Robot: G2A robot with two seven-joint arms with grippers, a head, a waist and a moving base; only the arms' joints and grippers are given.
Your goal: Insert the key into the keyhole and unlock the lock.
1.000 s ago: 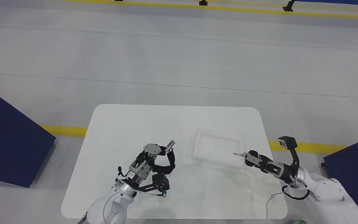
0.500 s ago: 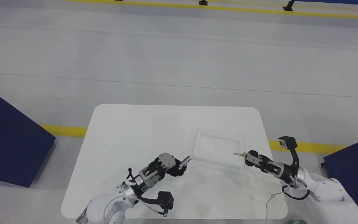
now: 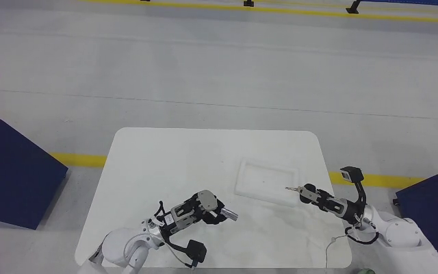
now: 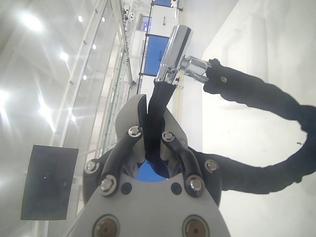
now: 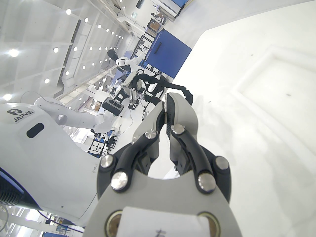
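The lock is a chrome cylinder [image 4: 176, 52] on a loop of black fabric-covered cable [image 4: 259, 94]. My left gripper [image 4: 153, 109] is shut on the cable just behind the cylinder. In the top view the left gripper [image 3: 212, 207] holds it above the table's front middle, with the cylinder [image 3: 230, 215] pointing toward the right arm. My right gripper [image 3: 306, 192] hovers at the right side, shut on the key [image 3: 293, 188], whose blade points left. The key [image 5: 165, 109] sits edge-on between the right gripper's [image 5: 166, 99] fingers, and the cylinder [image 5: 133, 94] is well beyond it.
The white table [image 3: 137, 157] has a shallow white recessed tray [image 3: 268, 179] between the two arms. Dark blue panels stand beside the table at the left [image 3: 27, 178] and the right [image 3: 417, 198]. A yellow floor line [image 3: 82, 160] runs behind.
The left arm has carried the lock to the right and nearer the front edge, swinging the cylinder toward the right arm. The right arm and the key have kept still.
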